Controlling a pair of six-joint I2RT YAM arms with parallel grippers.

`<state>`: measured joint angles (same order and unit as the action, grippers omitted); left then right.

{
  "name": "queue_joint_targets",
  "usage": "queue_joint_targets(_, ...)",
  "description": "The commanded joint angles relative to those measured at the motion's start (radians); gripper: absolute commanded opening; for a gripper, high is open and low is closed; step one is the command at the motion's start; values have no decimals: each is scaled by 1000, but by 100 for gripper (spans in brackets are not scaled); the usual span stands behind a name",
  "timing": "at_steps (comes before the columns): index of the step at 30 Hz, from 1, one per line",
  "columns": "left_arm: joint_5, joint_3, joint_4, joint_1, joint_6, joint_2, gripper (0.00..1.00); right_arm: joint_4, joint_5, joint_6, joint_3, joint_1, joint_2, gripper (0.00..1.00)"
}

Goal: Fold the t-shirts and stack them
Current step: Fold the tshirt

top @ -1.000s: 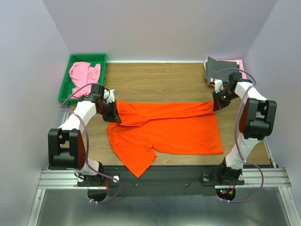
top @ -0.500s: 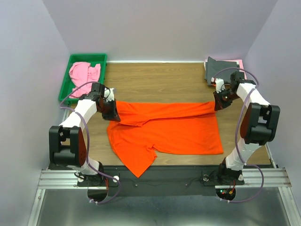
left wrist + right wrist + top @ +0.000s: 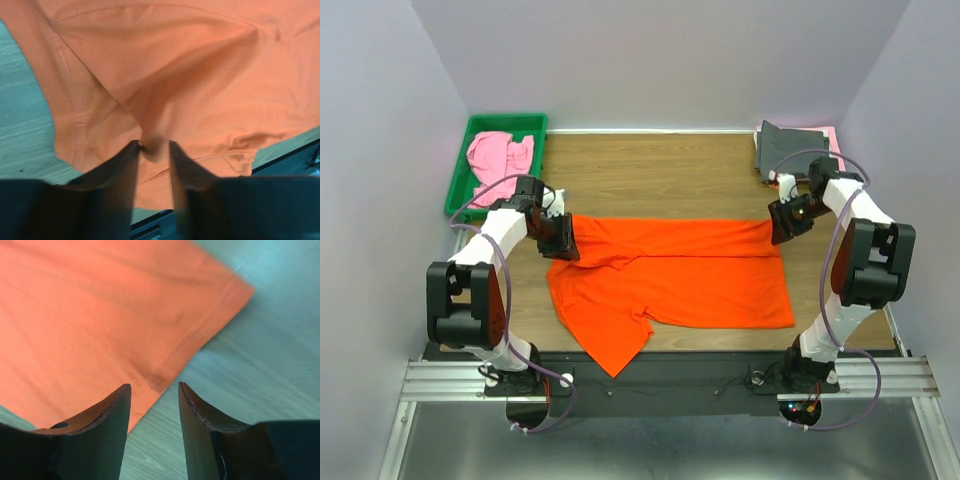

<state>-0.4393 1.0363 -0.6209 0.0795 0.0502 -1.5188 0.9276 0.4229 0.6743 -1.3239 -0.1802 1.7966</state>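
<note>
Three lots of cloth and one container on a wooden bench [image 3: 660, 175], enclosed by pale walls

Surroundings: green tray [image 3: 508, 119] at the far left corner, holding a crumpled pink t-shirt [image 3: 500, 158]. Folded dark grey t-shirt [image 3: 790, 150] at the far right corner, with a pink edge [image 3: 832, 133] showing beneath it. Both lie well apart from the working area and obstruct nothing. Purple cables loop along each arm.

Principal item: orange t-shirt [image 3: 690, 280], bright and plain, lying flat across the middle of the bench. Its far portion is turned over toward the near edge as a long band, and one sleeve points at the near edge, left of centre. Stitched hem visible at the far right corner of the cloth.

Left gripper [image 3: 563, 237]: at the shirt's far left end, fingers parted narrowly, a small pucker of orange cloth standing between the tips.

Right gripper [image 3: 785, 222]: at the shirt's far right corner, fingers parted moderately over the hem, nothing between them
</note>
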Motion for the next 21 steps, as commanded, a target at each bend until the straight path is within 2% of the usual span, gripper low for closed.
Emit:
queue_joint_targets(1, -24, 51, -36, 3, -41, 22, 49, 26, 83, -31, -119, -8, -16, 49)
queue_joint_targets(6, -32, 100, -30, 5, -131, 123, 50, 33, 134, -62, -176, -8, -6, 43)
queue_joint_targets(8, -45, 119, 9, 35, -179, 167, 44, 30, 137, -77, -189, -4, 13, 40)
queue_joint_targets(10, -44, 139, 26, 158, -318, 178, 35, 27, 139, -88, -205, 1, 46, 34)
queue_joint_targets(13, 20, 154, 16, 290, -429, 145, 32, 22, 151, -130, -225, 5, 76, 31)
queue_joint_targets(14, 48, 154, 20, 355, -429, 103, 32, 19, 152, -142, -231, 7, 93, 31)
queue_joint_targets(17, 120, 168, 21, 445, -438, 10, 38, 11, 149, -179, -251, 13, 121, 30)
queue_joint_targets(21, 163, 173, 42, 496, -437, -87, 43, -16, 155, -240, -279, 27, 145, 31)
